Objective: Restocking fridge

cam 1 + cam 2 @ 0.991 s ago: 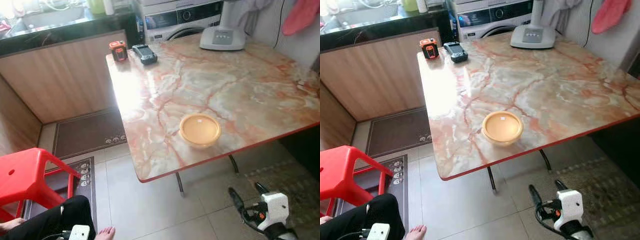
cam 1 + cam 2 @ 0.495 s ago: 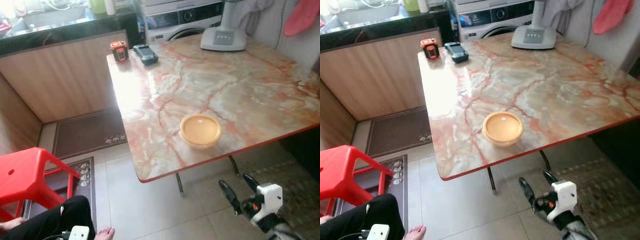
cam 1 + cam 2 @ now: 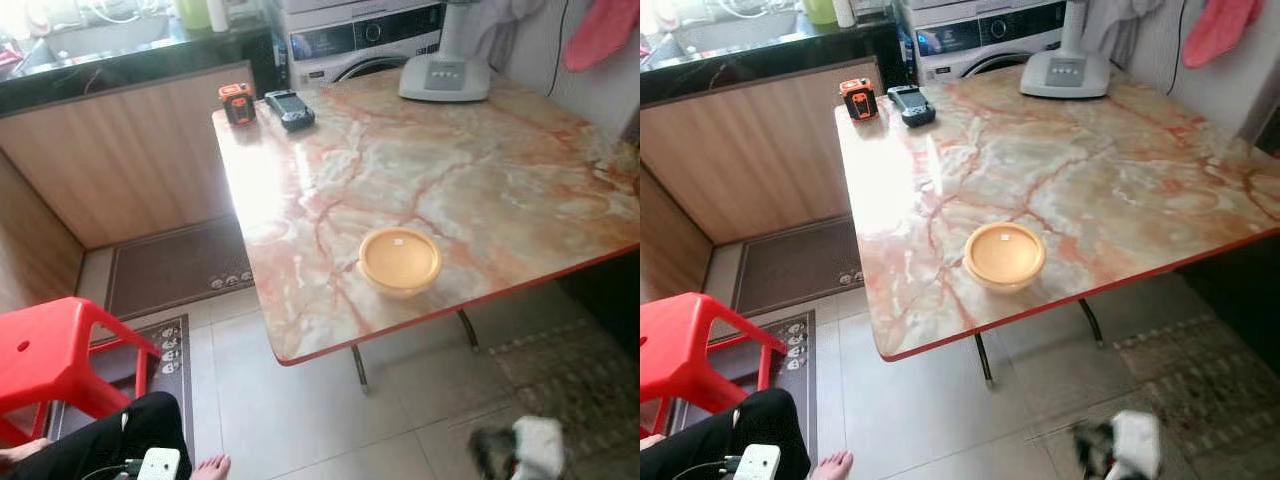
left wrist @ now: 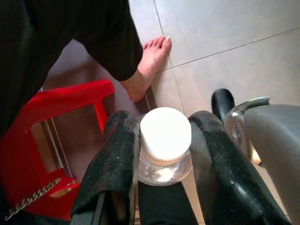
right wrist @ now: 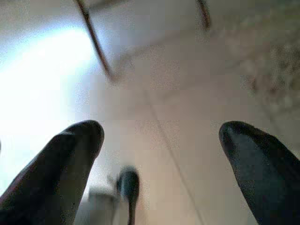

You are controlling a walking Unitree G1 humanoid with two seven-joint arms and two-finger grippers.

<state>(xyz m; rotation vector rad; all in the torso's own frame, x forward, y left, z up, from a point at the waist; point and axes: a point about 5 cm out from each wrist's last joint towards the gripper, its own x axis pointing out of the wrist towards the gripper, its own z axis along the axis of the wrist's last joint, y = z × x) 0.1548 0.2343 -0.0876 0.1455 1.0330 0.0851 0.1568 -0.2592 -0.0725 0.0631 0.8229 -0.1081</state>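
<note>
In the left wrist view my left gripper (image 4: 161, 154) is shut on a clear bottle (image 4: 165, 140) with a white cap, one black finger (image 4: 112, 159) on each side of its neck, held low above the tiled floor. My right gripper (image 3: 515, 450) is a blurred white and black shape low over the floor in front of the table. Its wrist view shows the right gripper (image 5: 161, 133) open, nothing between the fingers. A round orange lidded container (image 3: 400, 260) sits near the front edge of the marble table (image 3: 500, 190).
A person's bare foot (image 3: 210, 465) and black-clad leg lie at my lower left beside a red plastic stool (image 3: 50, 350). On the table's far side are an orange device (image 3: 237, 102), a black device (image 3: 290, 108) and a white appliance base (image 3: 445, 75). Behind stands a washing machine (image 3: 360, 35).
My right gripper has dropped toward the lower edge of the eye views and is now blurred. The table, container and stool have not moved.
</note>
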